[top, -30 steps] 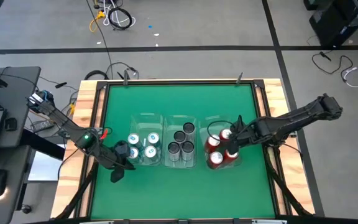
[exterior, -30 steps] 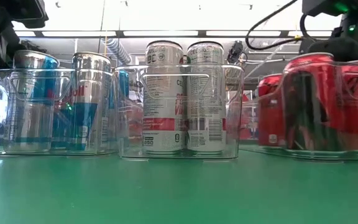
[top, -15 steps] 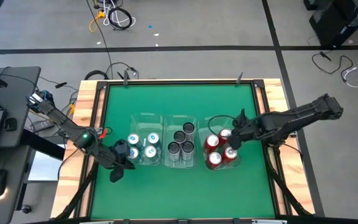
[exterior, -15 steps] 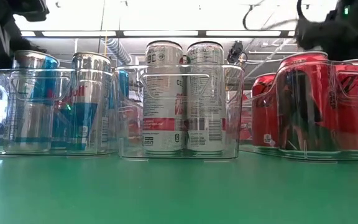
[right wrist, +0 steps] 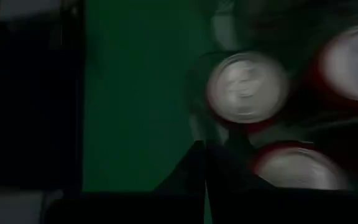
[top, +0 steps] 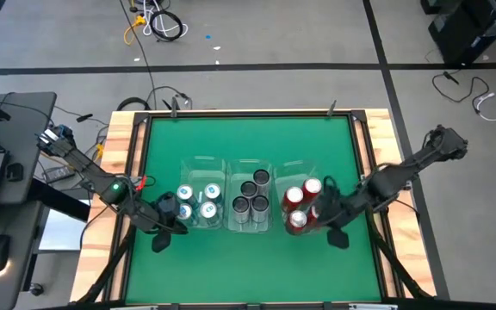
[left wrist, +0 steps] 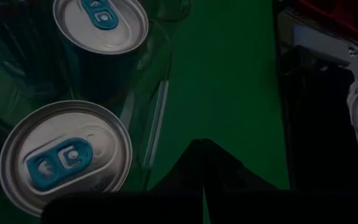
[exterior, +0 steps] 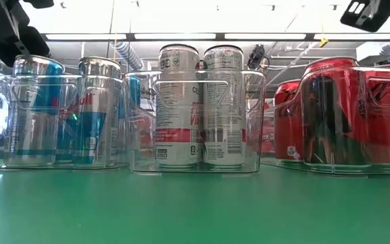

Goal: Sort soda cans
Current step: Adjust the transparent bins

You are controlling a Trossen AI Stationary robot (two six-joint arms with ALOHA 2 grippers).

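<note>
Right gripper (top: 337,238) fingers together, lower right, empty | left gripper (top: 159,242) together, lower left | low view alone shows soda cans (exterior: 198,105) labels | bins' (top: 254,169) rear cans hidden.

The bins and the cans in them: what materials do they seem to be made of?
The bins look like clear, glossy hard plastic: the cans show through their walls. The cans look like thin metal, likely aluminium, with printed sides and shiny brushed tops.
</note>
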